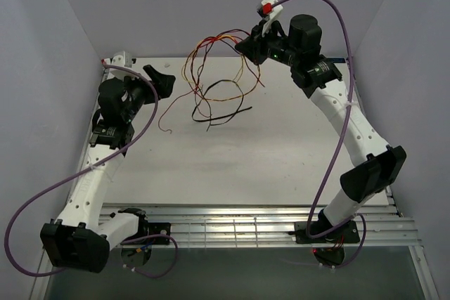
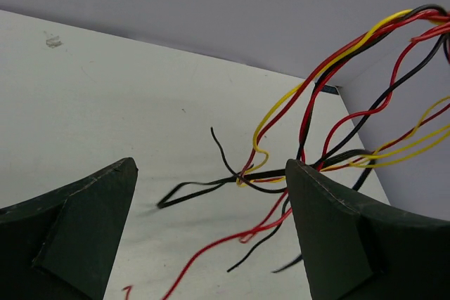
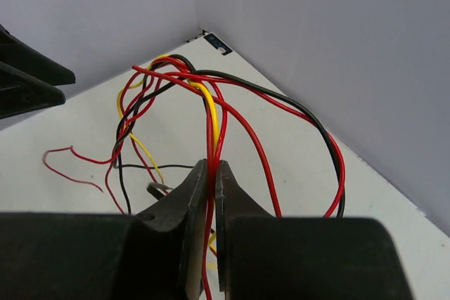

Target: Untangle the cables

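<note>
Nearest, at the left gripper (image 2: pixel 211 166), spread as wide as it goes and gripping nothing, just left of the cables (image 3: pixel 211 121): risks closing on several strands at once, with red, black and yellow crossing in one small knot (image 2: pixel 242 175) ahead of its fingers (image 2: pixel 330 230). Would then clamp the snarl rather than free a single wire.

Further out, over the table (image 1: pixel 281 166), with the bundle lifted clear and loose ends hanging in the air: risks cinching that knot if pulled straight apart, and dragging the whole tangle along instead of separating it.

Farthest, at the right gripper (image 3: pixel 213 170), raised near the back wall (image 1: pixel 211 5) and pinched tight on a thin bunch of red and yellow strands: risks letting such fine wire slip out under any tug, or kinking it at the pinch.

Hard to make out, near first. In the left wrist view, hides the lower runs of several strands behind the fingers; cannot tell whether any wire touches them. In the right wrist view, blocks everything below the pinch with the gripper's own body; cannot count the held strands, nor tell whether a black one is among them. From above, too fine to trace through the crossings, with the upper ends lost against the dark gripper at the back.
</note>
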Robot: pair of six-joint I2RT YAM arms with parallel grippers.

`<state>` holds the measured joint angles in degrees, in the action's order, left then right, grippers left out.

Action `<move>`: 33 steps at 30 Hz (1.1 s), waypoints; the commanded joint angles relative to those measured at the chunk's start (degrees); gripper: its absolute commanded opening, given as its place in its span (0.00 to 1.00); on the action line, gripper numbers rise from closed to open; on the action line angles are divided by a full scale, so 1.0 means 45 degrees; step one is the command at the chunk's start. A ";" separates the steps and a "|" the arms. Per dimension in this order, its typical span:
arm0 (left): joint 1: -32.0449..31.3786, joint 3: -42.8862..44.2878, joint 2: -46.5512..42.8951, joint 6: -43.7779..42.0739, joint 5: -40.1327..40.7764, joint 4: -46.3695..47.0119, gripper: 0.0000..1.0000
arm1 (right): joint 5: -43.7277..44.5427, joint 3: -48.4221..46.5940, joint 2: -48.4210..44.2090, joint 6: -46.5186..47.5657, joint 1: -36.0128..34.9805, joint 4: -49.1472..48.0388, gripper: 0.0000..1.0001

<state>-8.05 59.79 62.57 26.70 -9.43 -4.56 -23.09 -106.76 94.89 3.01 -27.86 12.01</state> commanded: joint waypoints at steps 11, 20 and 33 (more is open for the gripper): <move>0.0012 -0.0884 -0.0371 0.0805 0.0104 -0.1369 0.98 | 0.1575 0.6418 -0.0131 -0.2426 0.0155 0.0823 0.19; -0.0046 -0.0748 0.1641 0.0650 -0.1885 -0.1624 0.98 | 0.3782 0.6399 -0.0538 -0.1666 0.0155 0.1921 0.90; -0.2502 0.0172 0.5315 -0.1028 -0.2805 -0.3459 0.98 | 0.4663 0.9779 -0.3040 -0.1683 0.0155 0.0945 0.90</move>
<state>-14.96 58.65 86.87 26.13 -18.61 -16.34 -3.75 -64.34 82.13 -3.92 -27.38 19.18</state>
